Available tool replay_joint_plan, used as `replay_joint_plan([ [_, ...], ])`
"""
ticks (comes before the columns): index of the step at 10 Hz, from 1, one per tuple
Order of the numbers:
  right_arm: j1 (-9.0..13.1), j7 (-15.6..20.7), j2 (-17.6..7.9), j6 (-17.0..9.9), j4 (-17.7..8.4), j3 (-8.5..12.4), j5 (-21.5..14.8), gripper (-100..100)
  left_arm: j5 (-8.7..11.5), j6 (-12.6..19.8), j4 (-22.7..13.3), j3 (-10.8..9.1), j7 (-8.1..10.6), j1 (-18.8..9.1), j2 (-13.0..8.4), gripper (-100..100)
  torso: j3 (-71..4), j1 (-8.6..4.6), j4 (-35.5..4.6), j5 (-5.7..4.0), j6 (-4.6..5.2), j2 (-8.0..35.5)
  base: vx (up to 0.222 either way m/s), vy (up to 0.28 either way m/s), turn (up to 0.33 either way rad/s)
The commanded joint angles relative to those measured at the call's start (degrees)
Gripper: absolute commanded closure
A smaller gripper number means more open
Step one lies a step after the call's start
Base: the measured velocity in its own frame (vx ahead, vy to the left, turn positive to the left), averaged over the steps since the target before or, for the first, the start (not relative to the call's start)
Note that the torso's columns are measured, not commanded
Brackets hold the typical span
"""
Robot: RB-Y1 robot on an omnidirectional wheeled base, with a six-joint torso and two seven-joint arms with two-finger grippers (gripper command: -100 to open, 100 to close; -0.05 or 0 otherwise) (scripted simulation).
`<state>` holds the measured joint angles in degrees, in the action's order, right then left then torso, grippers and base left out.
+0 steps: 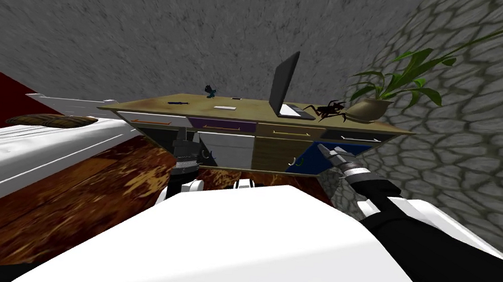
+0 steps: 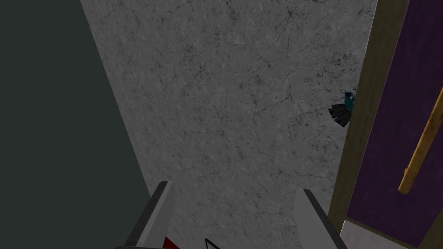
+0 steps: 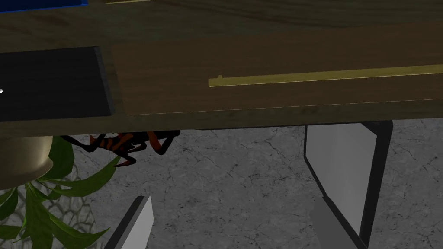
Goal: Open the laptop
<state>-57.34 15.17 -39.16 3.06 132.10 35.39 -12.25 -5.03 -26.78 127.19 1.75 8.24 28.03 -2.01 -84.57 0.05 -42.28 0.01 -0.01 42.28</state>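
A dark laptop stands on the right half of the wooden desk, its lid raised nearly upright over a pale base. In the right wrist view the lid rises past the desk's edge, beyond a brown drawer front with a brass handle. My right gripper is open, low in front of the desk's drawers, below the laptop. My left gripper is open too, held before the purple drawer at the desk's left half.
A dark spider figure and a potted plant sit right of the laptop. A teal figurine, a pen and a paper lie on the desk's left. A white bed is at my left, a stone wall at my right.
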Motion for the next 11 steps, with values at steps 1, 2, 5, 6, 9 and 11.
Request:
replay_joint_plan([
  [1,-2.58,0.51,-2.93,-1.50,-0.98,3.85,-0.79,-100,0.00,0.00,0.00,0.00,0.00,0.00,0.00,0,0.02,-0.08,-0.01,-0.01,0.02,0.03,0.054,0.052,0.107],
  [2,-4.04,0.85,-4.52,-2.80,-1.34,5.62,-1.30,-100,0.00,0.00,0.00,0.00,0.00,0.00,0.00,0,0.02,-0.08,-0.01,-0.02,-0.01,0.03,0.073,0.084,0.144],
  [5,-6.72,1.47,-8.51,-5.23,-2.07,10.00,-2.16,-100,0.00,0.00,0.00,0.00,0.00,0.00,0.00,0,-0.02,-0.04,0.01,0.01,0.04,0.00,0.082,0.093,0.096],
  [6,-7.94,1.74,-10.18,-6.35,-2.43,11.88,-2.50,-100,0.00,0.00,0.00,0.00,0.00,0.00,0.00,0,0.08,-0.12,-0.04,-0.03,0.00,0.13,0.068,0.100,0.172],
  [9,-11.06,2.40,-14.58,-9.30,-3.44,16.92,-3.23,-100,0.00,0.00,0.00,0.00,0.00,0.00,0.00,0,-0.06,0.03,0.03,0.02,0.00,-0.08,0.102,0.122,0.157],
  [11,-12.74,2.74,-17.01,-10.93,-4.04,19.78,-3.50,-100,0.00,0.00,0.00,0.00,0.00,0.00,0.01,0,0.03,-0.02,-0.01,0.00,0.03,0.06,0.077,0.127,0.133],
])
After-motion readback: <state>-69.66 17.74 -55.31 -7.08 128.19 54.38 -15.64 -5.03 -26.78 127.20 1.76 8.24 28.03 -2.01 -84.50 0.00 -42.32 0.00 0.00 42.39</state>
